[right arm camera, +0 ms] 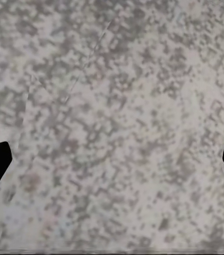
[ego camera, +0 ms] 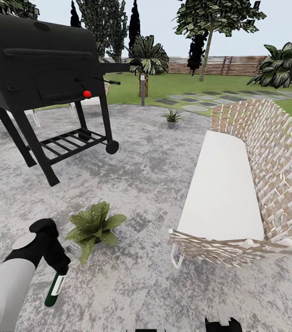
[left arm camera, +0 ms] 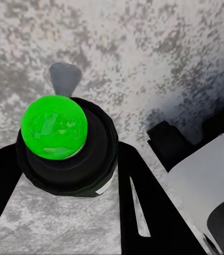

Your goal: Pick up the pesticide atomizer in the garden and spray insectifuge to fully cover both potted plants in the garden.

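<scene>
Spray bottle (ego camera: 55, 288): held in the left gripper (ego camera: 61, 270), hanging down over the paving near the lower left of the head view; dark green body with a white label
Bottle top (left arm camera: 54, 126): bright green in the left wrist view, ringed by the dark bottle body, with a black finger (left arm camera: 144, 202) on either side
Left gripper: fingers pinch the bottle between them
Left arm (ego camera: 8, 281): white and black, reaching in from the lower left corner of the head view
Broad-leaved potted plant (ego camera: 93, 228): on the paving just beside the bottle, up and to its right in the head view; its pot is mostly hidden under the leaves
Spiky potted plant (ego camera: 171, 117): far off, near the patio's edge by the lawn, in a small grey pot
Right gripper (right arm camera: 112, 159): fingers spread wide, only the black tips at the picture's edges, mottled paving (right arm camera: 112, 106) between them
Grill (ego camera: 40, 78): black, on legs, upper left of the head view, with a red knob (ego camera: 87, 93)
Wicker bench (ego camera: 238, 193): on the right, with a white cushion
Lawn (ego camera: 187, 85): beyond the patio, with trees and what looks like a wooden fence (ego camera: 229, 65) behind
</scene>
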You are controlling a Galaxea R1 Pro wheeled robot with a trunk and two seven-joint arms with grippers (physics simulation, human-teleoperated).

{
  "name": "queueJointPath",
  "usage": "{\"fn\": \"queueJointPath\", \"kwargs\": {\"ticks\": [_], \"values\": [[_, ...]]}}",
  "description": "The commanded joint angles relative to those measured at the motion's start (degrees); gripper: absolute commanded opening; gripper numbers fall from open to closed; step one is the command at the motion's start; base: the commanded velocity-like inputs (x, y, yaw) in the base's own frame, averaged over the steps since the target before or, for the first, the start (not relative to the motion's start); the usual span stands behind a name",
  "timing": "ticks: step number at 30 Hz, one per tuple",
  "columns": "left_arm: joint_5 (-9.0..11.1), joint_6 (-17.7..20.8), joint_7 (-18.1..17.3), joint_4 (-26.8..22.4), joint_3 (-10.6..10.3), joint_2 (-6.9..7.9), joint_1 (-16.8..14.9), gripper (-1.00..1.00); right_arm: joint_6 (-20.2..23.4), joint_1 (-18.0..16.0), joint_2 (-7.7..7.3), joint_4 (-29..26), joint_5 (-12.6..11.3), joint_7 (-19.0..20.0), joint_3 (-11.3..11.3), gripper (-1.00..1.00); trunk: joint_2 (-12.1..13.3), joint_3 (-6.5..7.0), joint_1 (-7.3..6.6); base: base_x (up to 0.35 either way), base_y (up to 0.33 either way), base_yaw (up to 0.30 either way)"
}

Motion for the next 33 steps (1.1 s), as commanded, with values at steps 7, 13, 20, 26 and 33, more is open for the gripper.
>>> {"fn": "queueJointPath", "kwargs": {"ticks": [7,13,20,26,33], "values": [[-1.3,3.8,-0.5,-0.5,1.5,-1.85,-0.9,-1.0,-0.1,0.0,-0.02,0.0,-0.5,-0.1,0.5,1.0,0.0,-0.04,-0.04,-0.053,0.017,0.0],[-2.9,8.2,-0.5,3.2,-3.2,-4.87,-7.0,-1.0,-0.1,0.0,-0.02,0.0,-0.5,-0.1,0.5,1.0,0.0,-0.04,-0.04,-0.001,0.0,0.0],[-5.4,8.5,-0.5,8.4,-5.5,-6.21,-13.8,-1.0,-0.1,0.0,-0.02,0.0,-0.5,-0.1,0.5,1.0,0.0,-0.04,-0.04,0.0,0.0,0.0],[-5.5,8.5,-0.5,8.8,-5.2,-6.15,-14.4,-1.0,-0.1,0.0,-0.02,0.0,-0.5,-0.1,0.5,1.0,0.0,-0.04,-0.04,0.0,0.0,0.0],[-4.9,8.5,-0.5,8.7,-5.1,-8.24,-13.6,-1.0,-0.1,0.0,0.05,0.0,-0.5,-0.1,0.5,1.0,0.0,-0.04,-0.04,0.0,0.0,0.0]]}}
